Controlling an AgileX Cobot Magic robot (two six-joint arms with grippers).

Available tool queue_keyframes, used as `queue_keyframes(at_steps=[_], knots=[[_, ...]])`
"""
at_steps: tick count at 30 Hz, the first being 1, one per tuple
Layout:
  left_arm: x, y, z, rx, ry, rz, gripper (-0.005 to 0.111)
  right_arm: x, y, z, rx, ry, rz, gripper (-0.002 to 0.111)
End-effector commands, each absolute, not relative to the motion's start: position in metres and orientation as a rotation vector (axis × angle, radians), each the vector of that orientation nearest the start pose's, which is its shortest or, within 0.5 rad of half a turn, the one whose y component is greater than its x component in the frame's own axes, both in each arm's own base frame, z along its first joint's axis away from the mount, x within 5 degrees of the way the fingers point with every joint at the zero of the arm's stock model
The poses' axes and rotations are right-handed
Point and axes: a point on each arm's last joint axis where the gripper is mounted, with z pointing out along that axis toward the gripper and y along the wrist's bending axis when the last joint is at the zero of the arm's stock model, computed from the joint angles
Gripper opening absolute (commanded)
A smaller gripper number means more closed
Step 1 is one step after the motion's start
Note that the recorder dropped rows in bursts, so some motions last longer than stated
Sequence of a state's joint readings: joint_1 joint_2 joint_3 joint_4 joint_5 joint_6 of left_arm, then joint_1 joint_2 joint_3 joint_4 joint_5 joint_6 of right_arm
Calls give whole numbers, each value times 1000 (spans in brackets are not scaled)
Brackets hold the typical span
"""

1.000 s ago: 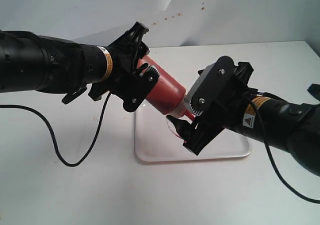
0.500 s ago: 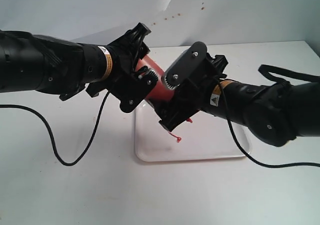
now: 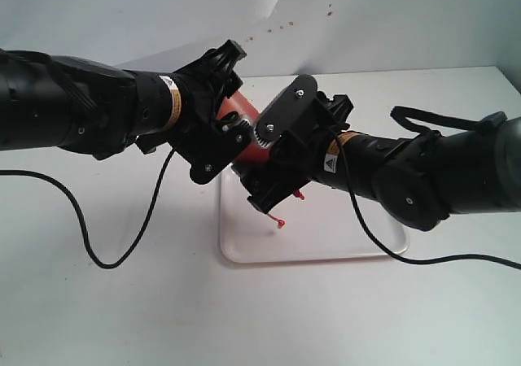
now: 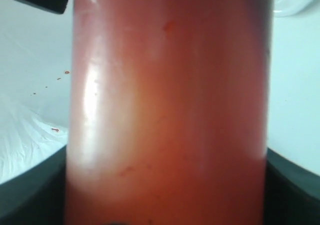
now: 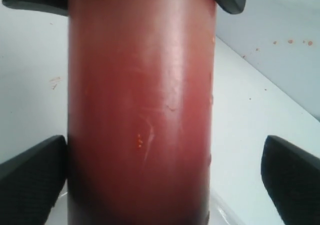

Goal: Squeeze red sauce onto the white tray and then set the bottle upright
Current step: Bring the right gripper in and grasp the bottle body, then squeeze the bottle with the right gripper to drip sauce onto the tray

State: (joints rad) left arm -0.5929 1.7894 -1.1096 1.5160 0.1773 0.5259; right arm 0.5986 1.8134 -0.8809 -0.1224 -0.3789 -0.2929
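Left arm [image 3: 73, 110] and right arm [image 3: 440, 175] angled inward over the white rectangular tray [image 3: 342, 244]. Left tool [image 3: 232, 93] clamped the red translucent squeeze bottle [image 4: 170, 110], nozzle tilted down; right tool [image 3: 273, 163] straddled it, jaws spread.

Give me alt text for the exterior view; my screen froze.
The left hand holds the red bottle tilted down over the white tray, while the open right hand straddles the bottle's lower part. A small red blob of sauce shows just below the right hand, over the tray.
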Motion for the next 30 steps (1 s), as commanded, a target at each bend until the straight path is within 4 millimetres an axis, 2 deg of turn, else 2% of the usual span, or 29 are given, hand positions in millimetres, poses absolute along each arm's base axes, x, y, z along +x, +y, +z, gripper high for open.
queue_keyframes(at_steps=[1,6,9,13,19,20,30], knots=[[332,-212,230,2188,679,932,0,303,217,175,-982,1756,200,95],[332,-212,230,2197,653,943,0,300,221,176,-1015,1726,204,93],[332,-212,230,2197,655,945,0,300,221,176,-1015,1726,204,84],[332,-212,230,2195,659,943,0,300,221,176,-1016,1724,203,56],[332,-212,230,2194,661,942,0,300,221,176,-1016,1724,203,4],[332,-212,230,2194,661,942,0,300,221,176,-1016,1724,203,0],[332,-211,230,2193,668,945,0,302,221,179,-957,1712,220,0]])
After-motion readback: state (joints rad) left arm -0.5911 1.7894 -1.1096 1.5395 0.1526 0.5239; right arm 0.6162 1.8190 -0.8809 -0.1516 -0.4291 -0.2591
